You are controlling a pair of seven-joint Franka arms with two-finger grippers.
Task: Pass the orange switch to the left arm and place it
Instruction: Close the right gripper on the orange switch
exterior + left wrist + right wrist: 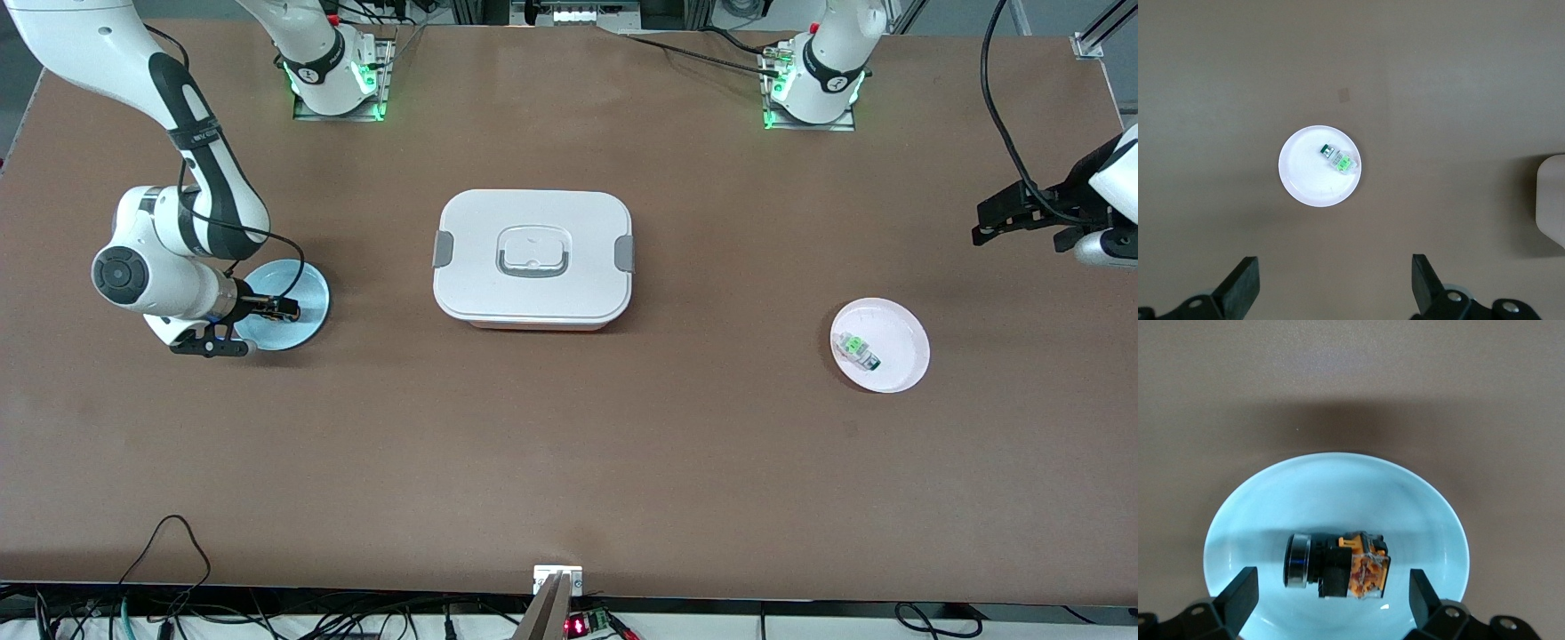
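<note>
The orange switch (283, 309) is a small black-and-orange part with a round black end. It lies on a light blue plate (298, 283) toward the right arm's end of the table. My right gripper (240, 325) is low over that plate and open. In the right wrist view the switch (1338, 565) lies on the plate (1338, 490) between the two spread fingers (1241, 590), which do not touch it. My left gripper (982, 222) waits open and empty, up in the air at the left arm's end of the table. The white lidded box (533, 258) stands mid-table between the two plates.
A pale pink plate (902, 356) holds a green-and-white component (858, 348) toward the left arm's end. The left wrist view shows that plate (1305, 183), the component (1338, 159) and a corner of the box (1553, 200). Cables run along the table's near edge.
</note>
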